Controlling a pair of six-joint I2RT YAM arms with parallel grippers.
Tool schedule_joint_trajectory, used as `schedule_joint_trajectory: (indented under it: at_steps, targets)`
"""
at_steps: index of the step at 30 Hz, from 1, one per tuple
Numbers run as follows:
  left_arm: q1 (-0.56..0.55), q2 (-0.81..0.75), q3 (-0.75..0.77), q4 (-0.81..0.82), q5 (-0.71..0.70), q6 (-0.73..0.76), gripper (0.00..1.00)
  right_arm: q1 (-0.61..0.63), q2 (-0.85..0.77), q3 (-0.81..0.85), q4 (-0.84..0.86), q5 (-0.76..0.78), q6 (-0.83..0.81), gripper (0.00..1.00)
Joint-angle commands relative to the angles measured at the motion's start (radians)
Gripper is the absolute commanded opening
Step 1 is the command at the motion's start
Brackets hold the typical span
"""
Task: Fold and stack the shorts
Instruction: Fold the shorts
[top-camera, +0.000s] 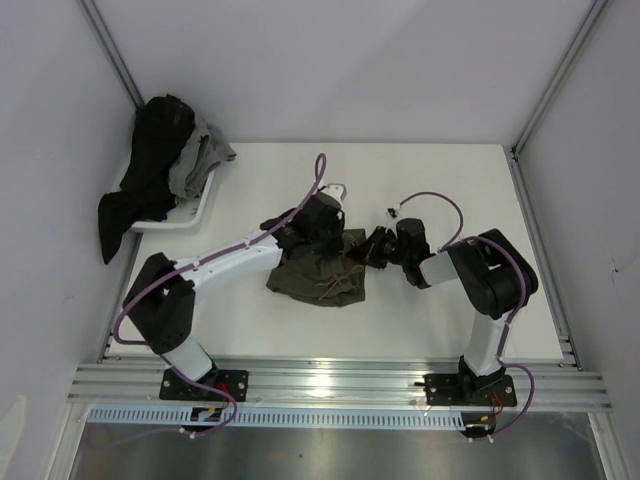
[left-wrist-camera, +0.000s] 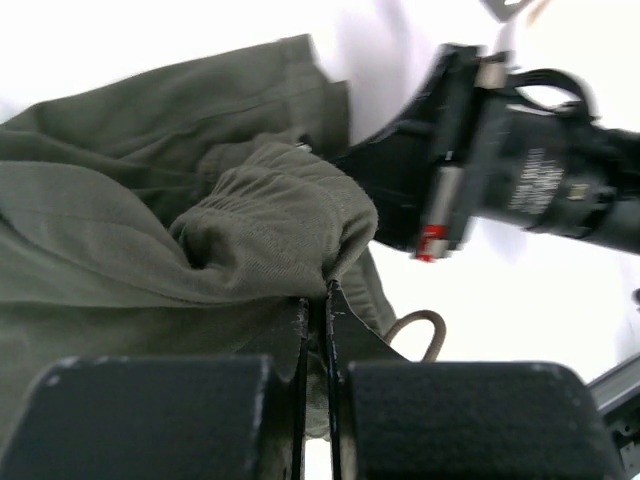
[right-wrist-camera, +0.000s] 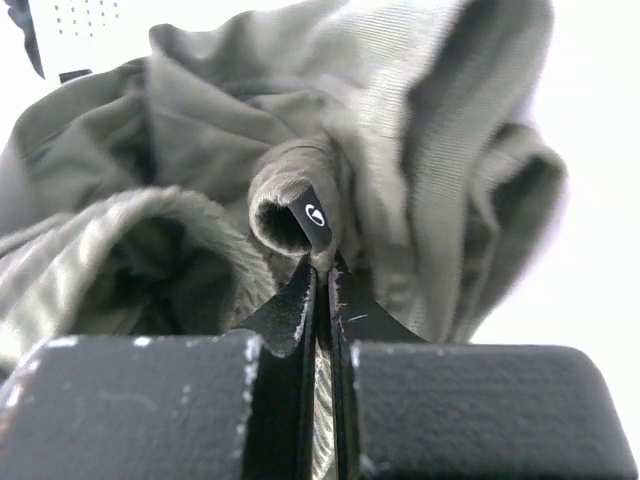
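Note:
The olive-green shorts (top-camera: 318, 277) lie crumpled in the middle of the white table, between the two arms. My left gripper (top-camera: 318, 228) sits at their upper edge, shut on a bunched fold of the gathered waistband (left-wrist-camera: 275, 225); a loop of drawstring (left-wrist-camera: 420, 325) shows beside its fingers. My right gripper (top-camera: 372, 247) comes in from the right, shut on a rolled bit of fabric with a small black label (right-wrist-camera: 312, 215). In the left wrist view the right gripper's black body (left-wrist-camera: 500, 180) is just beyond the cloth.
A white basket (top-camera: 197, 205) at the back left holds a heap of dark and grey clothes (top-camera: 155, 175) that hang over its rim. A small dark fitting on the right arm's purple cable shows behind the right gripper. Metal frame posts stand at the back corners.

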Motion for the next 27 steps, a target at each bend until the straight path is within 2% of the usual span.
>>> schedule_joint_trajectory:
  at_steps: [1, 5, 7, 10, 11, 12, 15, 21, 27]
  targets:
    - [-0.042, 0.032, 0.088, 0.054, -0.010, 0.022, 0.00, 0.000, -0.011, 0.026, -0.112, 0.111, -0.062, 0.02]
    - [-0.059, 0.060, 0.094, 0.063, -0.018, 0.012, 0.00, -0.001, -0.035, 0.040, -0.283, 0.265, -0.087, 0.17]
    - [-0.060, 0.066, 0.096, 0.064, -0.018, 0.008, 0.00, -0.001, -0.071, 0.026, -0.303, 0.320, -0.099, 0.19]
    - [-0.062, 0.083, 0.094, 0.064, -0.021, 0.002, 0.00, -0.001, -0.117, 0.014, -0.343, 0.357, -0.114, 0.39]
    - [-0.062, 0.091, 0.092, 0.060, -0.033, -0.001, 0.00, -0.004, -0.129, 0.003, -0.345, 0.363, -0.114, 0.52]
    - [-0.062, 0.095, 0.097, 0.055, -0.036, -0.001, 0.00, -0.004, -0.141, -0.003, -0.343, 0.366, -0.114, 0.55]
    - [-0.062, 0.079, 0.085, 0.052, -0.056, -0.007, 0.00, -0.014, -0.193, -0.027, -0.311, 0.351, -0.125, 0.61]
    - [-0.060, 0.023, 0.040, 0.054, -0.077, -0.009, 0.00, -0.032, -0.301, -0.054, -0.224, 0.288, -0.203, 0.61]
    - [-0.062, -0.021, 0.030, 0.034, -0.085, -0.015, 0.00, -0.035, -0.370, -0.116, -0.073, 0.248, -0.357, 0.61]
